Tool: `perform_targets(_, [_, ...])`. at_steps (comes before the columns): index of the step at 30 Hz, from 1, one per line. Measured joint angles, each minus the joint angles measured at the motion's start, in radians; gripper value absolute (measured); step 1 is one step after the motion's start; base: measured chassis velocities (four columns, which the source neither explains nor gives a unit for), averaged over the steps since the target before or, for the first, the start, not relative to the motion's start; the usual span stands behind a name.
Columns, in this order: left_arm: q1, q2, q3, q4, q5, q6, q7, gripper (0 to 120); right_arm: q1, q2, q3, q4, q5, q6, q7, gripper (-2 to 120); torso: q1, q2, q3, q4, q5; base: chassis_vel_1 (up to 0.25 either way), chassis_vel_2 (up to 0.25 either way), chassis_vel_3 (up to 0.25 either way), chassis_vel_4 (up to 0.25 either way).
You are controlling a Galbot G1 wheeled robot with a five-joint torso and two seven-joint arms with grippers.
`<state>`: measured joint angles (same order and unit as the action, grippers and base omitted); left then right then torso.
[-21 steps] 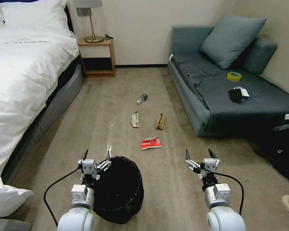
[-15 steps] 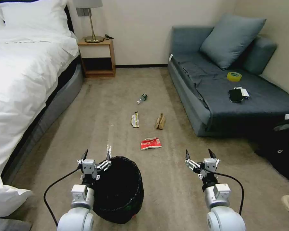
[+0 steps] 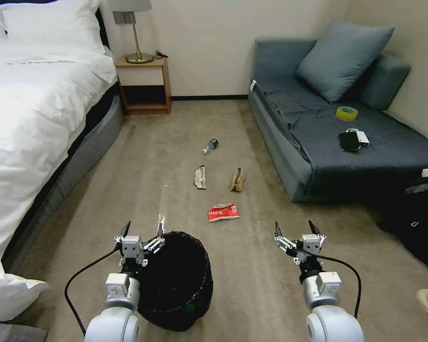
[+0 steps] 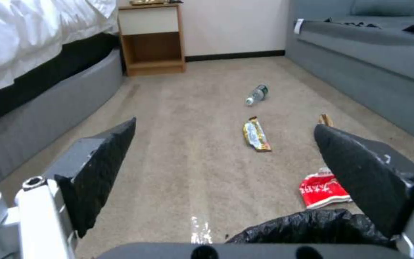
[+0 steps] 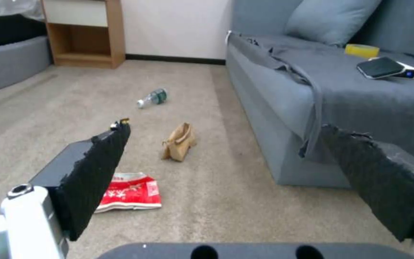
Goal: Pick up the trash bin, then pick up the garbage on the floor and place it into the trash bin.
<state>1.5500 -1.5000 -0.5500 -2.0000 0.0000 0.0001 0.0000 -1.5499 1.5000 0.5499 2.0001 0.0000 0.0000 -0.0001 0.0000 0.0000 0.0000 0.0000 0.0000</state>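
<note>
Left gripper (image 3: 141, 231): jaws spread, empty, above carpet (image 3: 252, 285) at near-left rim of trash bin (image 3: 176, 280); bin standing on floor. Garbage beyond: gold wrapper (image 3: 200, 177), bottle (image 3: 210, 145), red-and-white packet (image 3: 223, 212), brown paper bag (image 3: 237, 179). Right gripper (image 3: 295, 229): jaws spread, empty, over bare carpet

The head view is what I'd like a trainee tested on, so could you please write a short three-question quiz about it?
1. True or false: the left gripper is shut on the bin.
2. Which litter lies nearest the bin? A. bottle B. red packet C. paper bag
3. Fill in: the tape roll and phone lie on the ____.

Key: 1. False: it is open beside the rim, and the right gripper is open too. 2. B. 3. Sofa.
</note>
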Motion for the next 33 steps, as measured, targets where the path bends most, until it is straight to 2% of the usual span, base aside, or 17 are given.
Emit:
perform_targets(26, [-0.001, 0.0, -0.003, 0.0, -0.006, -0.004, 0.004, 100, 0.0, 0.0, 0.001, 0.0, 0.0, 0.001, 0.0, 100, 0.0, 0.0, 0.0, 0.0, -0.0001, 0.0, 0.0, 0.0, 0.0])
perform_targets(28, [-0.003, -0.001, -0.012, -0.004, -0.018, -0.019, 0.017, 100, 0.0, 0.002, 0.004, 0.0, -0.001, 0.008, 0.0, 100, 0.0, 0.0, 0.0, 0.0, -0.0001, 0.0, 0.0, 0.0, 0.0])
perform_targets(29, [-0.009, -0.001, -0.03, -0.014, -0.04, -0.048, 0.037, 100, 0.001, 0.006, 0.012, -0.001, -0.006, 0.024, 0.001, 100, 0.0, 0.0, 0.0, 0.0001, -0.0005, 0.0, 0.0, 0.0, 0.0])
perform_targets(31, [-0.031, -0.003, -0.088, -0.052, -0.107, -0.145, 0.095, 100, 0.009, 0.022, 0.047, -0.004, -0.028, 0.093, 0.008, 100, 0.0, 0.0, 0.0, -0.0001, 0.0008, 0.0, 0.0, 0.0, 0.0])
perform_targets(33, [-0.033, -0.003, -0.094, -0.055, -0.128, -0.157, 0.1, 100, 0.012, 0.03, 0.063, -0.006, -0.038, 0.126, 0.011, 100, 0.0, 0.0, 0.0, 0.0, 0.0005, 0.0, 0.0, 0.0, 0.0])
